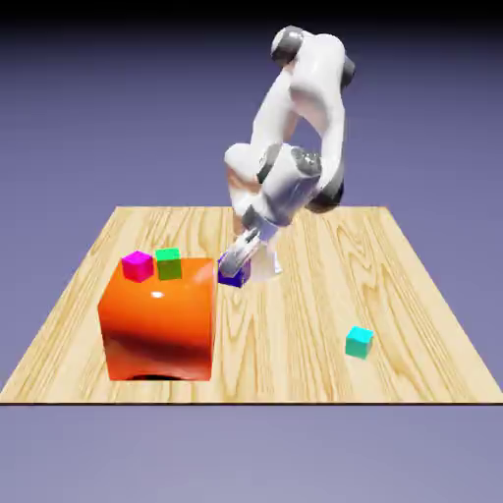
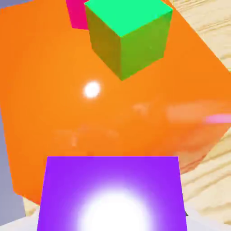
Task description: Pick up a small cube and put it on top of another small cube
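Note:
My gripper [image 1: 235,265] is shut on the small purple cube [image 1: 233,276], held by the right upper edge of the big orange block [image 1: 157,319] in the exterior view. The hand view shows that purple cube [image 2: 110,194] large at the bottom, hiding both fingertips. Beyond it spreads the orange block's top [image 2: 90,126], carrying a green cube [image 2: 128,36] and a magenta cube [image 2: 76,16]. In the exterior view the green cube [image 1: 169,263] and magenta cube [image 1: 138,265] sit side by side on the block's far edge.
A teal cube [image 1: 359,342] lies alone on the wooden table [image 1: 295,363] toward the exterior view's right front. The orange block stands near the table's front left edge.

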Controlling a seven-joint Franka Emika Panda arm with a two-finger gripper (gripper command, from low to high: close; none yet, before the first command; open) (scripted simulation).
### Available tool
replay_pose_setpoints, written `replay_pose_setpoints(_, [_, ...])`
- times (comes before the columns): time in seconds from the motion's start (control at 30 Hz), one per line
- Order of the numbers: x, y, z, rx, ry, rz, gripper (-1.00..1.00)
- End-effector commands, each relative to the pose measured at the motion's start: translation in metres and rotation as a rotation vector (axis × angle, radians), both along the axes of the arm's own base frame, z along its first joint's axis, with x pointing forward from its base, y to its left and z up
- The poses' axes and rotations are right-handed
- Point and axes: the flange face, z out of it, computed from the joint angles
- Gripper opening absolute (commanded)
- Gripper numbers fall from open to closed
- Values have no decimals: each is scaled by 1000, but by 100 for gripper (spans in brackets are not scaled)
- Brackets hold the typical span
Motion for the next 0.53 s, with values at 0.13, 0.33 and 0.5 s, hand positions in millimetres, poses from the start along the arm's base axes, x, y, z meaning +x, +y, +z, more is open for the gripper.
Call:
replay_pose_setpoints(0.13, [-18,-88,50,30,2,-371,-100])
replay_pose_setpoints(0.33, [-40,-120,19,40,3,-470,-100])
replay_pose_setpoints(0.5, [-42,-120,15,40,3,-470,100])
